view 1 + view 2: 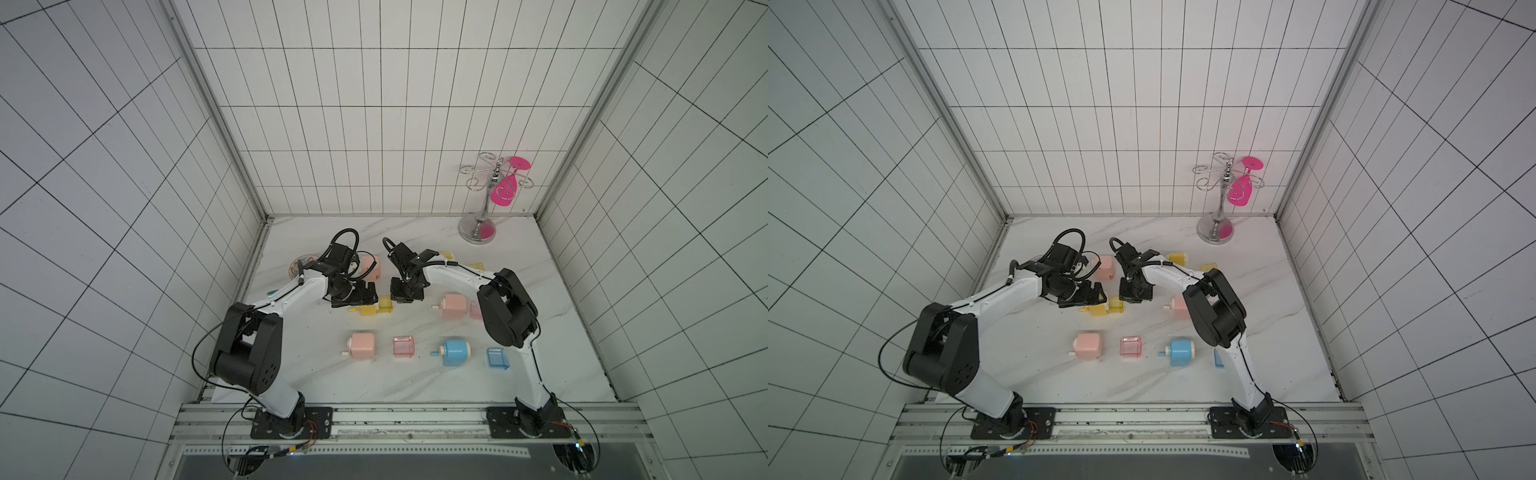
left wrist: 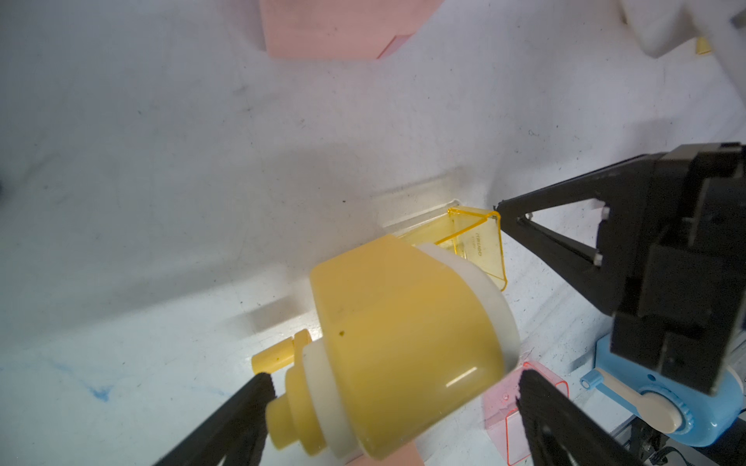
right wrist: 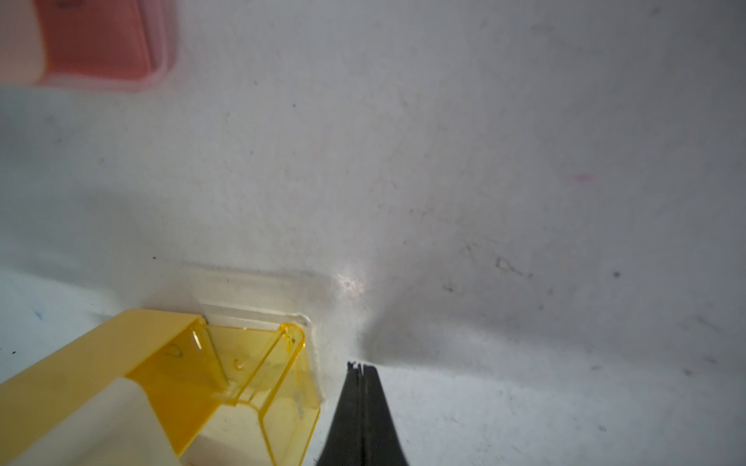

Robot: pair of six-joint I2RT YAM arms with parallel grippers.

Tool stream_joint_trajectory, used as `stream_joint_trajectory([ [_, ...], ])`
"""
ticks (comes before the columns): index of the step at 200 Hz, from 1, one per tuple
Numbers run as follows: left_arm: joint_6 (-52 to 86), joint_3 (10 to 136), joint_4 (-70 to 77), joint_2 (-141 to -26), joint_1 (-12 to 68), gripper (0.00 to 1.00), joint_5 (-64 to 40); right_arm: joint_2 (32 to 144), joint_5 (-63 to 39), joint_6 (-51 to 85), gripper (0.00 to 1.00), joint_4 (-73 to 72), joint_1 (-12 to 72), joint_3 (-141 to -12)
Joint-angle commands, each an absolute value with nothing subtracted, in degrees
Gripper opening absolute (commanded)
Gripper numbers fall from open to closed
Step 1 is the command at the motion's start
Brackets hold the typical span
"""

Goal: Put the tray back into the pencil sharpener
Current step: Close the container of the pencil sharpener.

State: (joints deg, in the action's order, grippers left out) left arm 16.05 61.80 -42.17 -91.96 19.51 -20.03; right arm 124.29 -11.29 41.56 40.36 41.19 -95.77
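The yellow tray [image 3: 258,375] sits half inside the yellow sharpener [image 2: 403,347], nearer the left edge of the counter [image 1: 415,386]; the right gripper [image 3: 360,368], pinched shut on nothing, noses beside its outer face; the left gripper [image 2: 395,385] straddles the body wide open, unclamped; a push could slide the sharpener, or, off-centre, cock the tray and jam it.

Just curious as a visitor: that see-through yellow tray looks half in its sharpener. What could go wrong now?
The open left fingers only flank the yellow plastic pencil sharpener, so a push from the shut right fingers might slide it away. Their narrow tip could also slip off the translucent yellow tray.
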Motion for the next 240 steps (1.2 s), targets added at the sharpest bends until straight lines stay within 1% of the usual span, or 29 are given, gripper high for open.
stream_joint_trajectory([
  [1,15.8,62.6,-40.7,-92.6,19.7,0.97,-20.8,123.5,-13.3,43.1,0.0,37.7,40.5,-94.0],
  [165,15.8,61.9,-40.0,-92.0,19.9,0.97,-21.3,123.5,-22.8,47.7,0.0,28.2,40.6,-90.5],
  [240,15.8,61.8,-39.9,-92.2,20.0,0.97,-21.4,123.7,-25.2,48.9,0.0,25.4,41.2,-90.2],
])
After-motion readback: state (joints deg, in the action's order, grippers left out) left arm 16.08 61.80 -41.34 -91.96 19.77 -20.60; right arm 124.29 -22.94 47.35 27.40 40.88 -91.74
